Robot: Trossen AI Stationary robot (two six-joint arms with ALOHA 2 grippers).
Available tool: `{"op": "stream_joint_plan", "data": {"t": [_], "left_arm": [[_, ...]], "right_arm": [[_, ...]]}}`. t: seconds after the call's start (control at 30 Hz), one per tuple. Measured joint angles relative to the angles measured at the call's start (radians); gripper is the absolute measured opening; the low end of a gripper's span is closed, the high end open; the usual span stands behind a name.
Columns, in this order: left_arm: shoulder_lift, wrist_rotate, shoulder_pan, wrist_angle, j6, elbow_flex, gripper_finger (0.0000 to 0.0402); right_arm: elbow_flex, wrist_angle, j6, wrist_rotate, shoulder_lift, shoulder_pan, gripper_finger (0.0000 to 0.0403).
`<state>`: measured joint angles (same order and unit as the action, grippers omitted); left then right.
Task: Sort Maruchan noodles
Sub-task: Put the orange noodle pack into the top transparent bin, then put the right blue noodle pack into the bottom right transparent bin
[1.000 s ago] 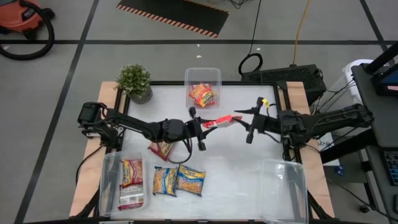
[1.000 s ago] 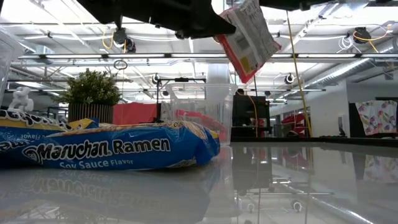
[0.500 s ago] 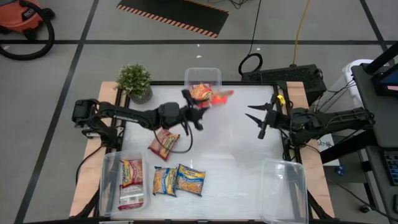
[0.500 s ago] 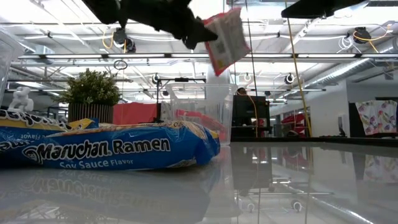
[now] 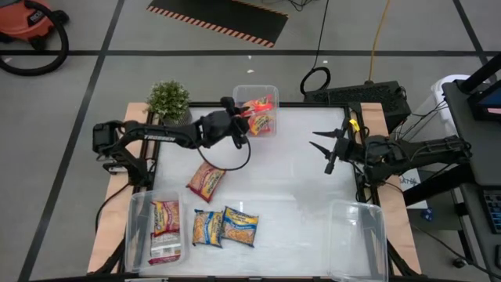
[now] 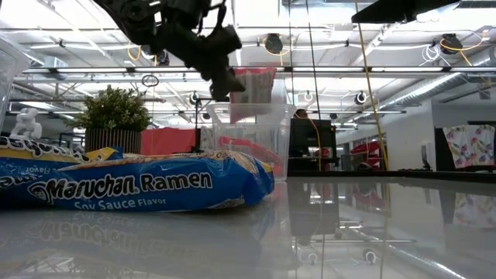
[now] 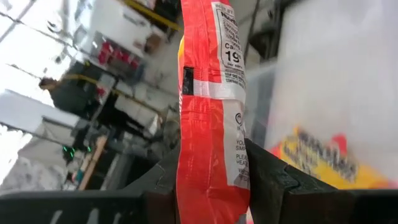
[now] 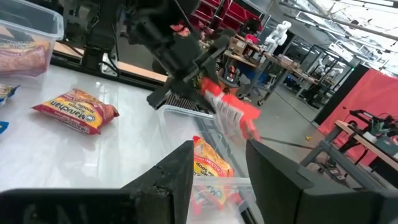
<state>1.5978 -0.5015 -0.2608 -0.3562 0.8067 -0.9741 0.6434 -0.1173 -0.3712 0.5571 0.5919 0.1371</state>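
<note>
The red packet [image 7: 211, 106] in the left end effector [image 7: 208, 177] is cut off by the frame edge above. Beyond it, a yellow packet [image 7: 323, 158] is too blurred to read.

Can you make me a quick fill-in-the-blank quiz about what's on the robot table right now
1. The left gripper holds a red packet over the clear ____ at the table's far edge.
2. That container already holds ____ packet.
3. The right gripper holds ____.
4. The potted ____ stands at the table's far left corner.

Missing words: bin; one; nothing; plant
</note>
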Motion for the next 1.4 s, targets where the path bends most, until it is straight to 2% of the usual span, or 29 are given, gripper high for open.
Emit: {"op": "stream_joint_plan", "data": {"t": [0.2,0.57,0.87,1.1,1.27,1.4], "left_arm": [[0.0,0.003,-0.027,0.037,0.016,0.0,0.0132],[0.0,0.001,-0.043,0.078,-0.119,0.0,0.022],[-0.076,0.029,0.074,0.11,-0.324,0.0,0.0227],[-0.204,0.03,0.19,0.226,-0.617,0.0,0.0227],[-0.236,0.102,0.28,0.286,-0.846,0.0,0.0227],[-0.214,0.138,0.356,0.301,-0.861,0.0,0.0228]], "right_arm": [[0.0,0.0,-0.004,0.0,0.001,-0.001,0.0141],[0.0,0.039,-0.015,-0.002,0.003,-0.001,0.0141],[0.0,0.038,-0.042,-0.005,0.003,-0.001,0.0141],[0.0,0.04,-0.06,-0.01,0.006,-0.001,0.0141],[0.0,0.101,-0.068,-0.121,0.057,-0.001,0.0141],[0.001,0.224,-0.04,-0.238,0.174,-0.001,0.0141]]}}
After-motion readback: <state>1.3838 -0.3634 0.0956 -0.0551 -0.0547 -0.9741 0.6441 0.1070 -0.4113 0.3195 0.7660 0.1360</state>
